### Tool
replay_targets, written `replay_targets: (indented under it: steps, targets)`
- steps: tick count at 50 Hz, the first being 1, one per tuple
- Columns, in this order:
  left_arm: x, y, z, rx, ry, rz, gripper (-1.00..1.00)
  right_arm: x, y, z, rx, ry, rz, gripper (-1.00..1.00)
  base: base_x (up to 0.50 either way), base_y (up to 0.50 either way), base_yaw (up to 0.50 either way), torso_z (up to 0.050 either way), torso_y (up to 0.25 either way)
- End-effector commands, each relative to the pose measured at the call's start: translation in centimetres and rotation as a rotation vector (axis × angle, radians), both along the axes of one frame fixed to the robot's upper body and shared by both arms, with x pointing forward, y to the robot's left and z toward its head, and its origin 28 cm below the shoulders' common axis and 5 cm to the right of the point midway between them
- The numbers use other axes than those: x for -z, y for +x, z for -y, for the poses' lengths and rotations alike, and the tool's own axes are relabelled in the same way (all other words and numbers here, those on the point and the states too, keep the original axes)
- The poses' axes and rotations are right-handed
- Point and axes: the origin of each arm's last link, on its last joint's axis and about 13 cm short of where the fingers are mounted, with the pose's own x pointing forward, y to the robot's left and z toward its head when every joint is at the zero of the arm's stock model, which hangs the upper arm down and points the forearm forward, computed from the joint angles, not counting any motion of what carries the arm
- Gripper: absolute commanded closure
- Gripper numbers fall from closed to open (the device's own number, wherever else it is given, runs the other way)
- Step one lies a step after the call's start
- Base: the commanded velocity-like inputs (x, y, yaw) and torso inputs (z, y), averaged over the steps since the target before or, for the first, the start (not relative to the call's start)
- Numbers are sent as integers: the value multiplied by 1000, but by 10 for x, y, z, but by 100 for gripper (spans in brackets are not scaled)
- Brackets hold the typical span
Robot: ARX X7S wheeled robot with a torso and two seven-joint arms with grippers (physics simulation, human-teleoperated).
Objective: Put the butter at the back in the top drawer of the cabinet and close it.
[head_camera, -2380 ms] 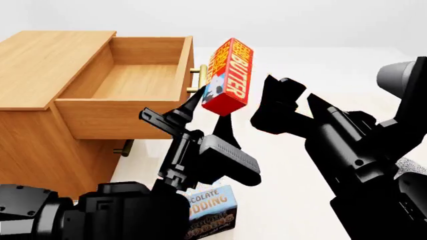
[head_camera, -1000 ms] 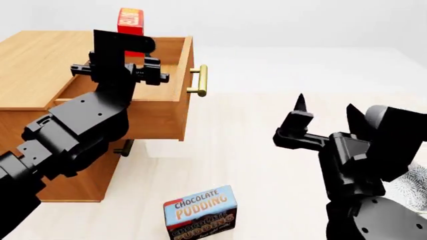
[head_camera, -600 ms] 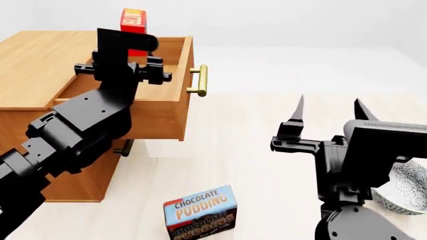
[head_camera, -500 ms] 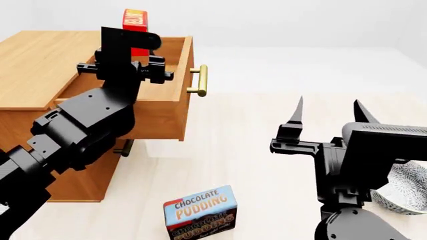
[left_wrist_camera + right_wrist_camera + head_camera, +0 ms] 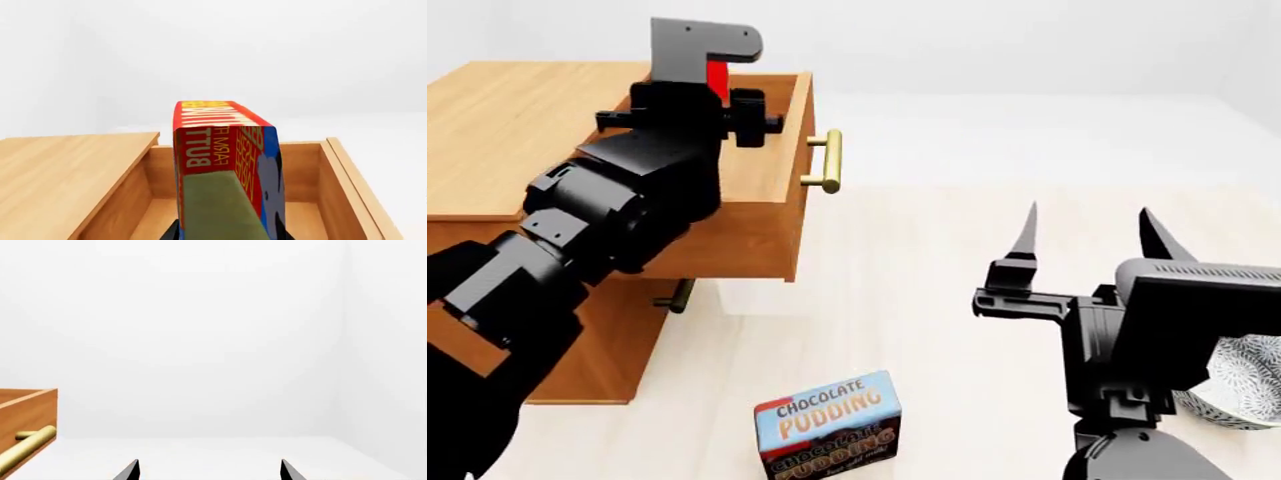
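In the left wrist view, the small red-orange butter carton with yellow lettering and a blue-and-white patch (image 5: 223, 170) fills the middle, standing on end and gripped from below by the left gripper (image 5: 227, 235), whose black fingers (image 5: 172, 234) show only as slivers at either side of the carton's base. The carton hangs above the open top drawer of light-brown wood (image 5: 337, 185), over its hollow interior. Beside the drawer lies the flat top of the boxy light-brown wooden cabinet (image 5: 67, 170).

In the head view, the black left arm reaches over the pulled-out top drawer (image 5: 767, 215), and only a red strip of the butter carton (image 5: 715, 82) shows behind the left gripper (image 5: 701, 70). The drawer's brass bar handle (image 5: 826, 161) faces the pale tabletop (image 5: 921, 260). The right gripper (image 5: 1088, 240) is well apart from the cabinet (image 5: 507, 130), its two pointed black fingers (image 5: 1024, 235) spread wide and holding nothing. A brown-and-blue "Chocolate Pudding" box (image 5: 829, 425) lies on the tabletop near the front, and a patterned white bowl (image 5: 1244, 385) peeks from behind the right arm.

In the right wrist view, the two finger tips (image 5: 130, 471) stand apart at the frame's edge, with the drawer's corner (image 5: 30, 410) and brass handle (image 5: 27, 445) at one side.
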Motion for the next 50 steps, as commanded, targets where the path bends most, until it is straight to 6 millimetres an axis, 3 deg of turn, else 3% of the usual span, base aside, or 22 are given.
replay_targets:
  steps: [1, 20, 50]
  targets:
    - [-19, 7, 0, -30, -12, -52, 100, 3, 0, 3, 2, 6, -7, -100, 0, 0, 0, 0, 0]
    - [-16, 17, -1, 2, 12, -229, 100, 5, 0, 2, 7, 7, -19, -100, 0, 0, 0, 1, 2]
    - [-4, 22, -3, -108, 18, -209, 100, 7, -1, 3, 6, 8, -25, -100, 0, 0, 0, 0, 1]
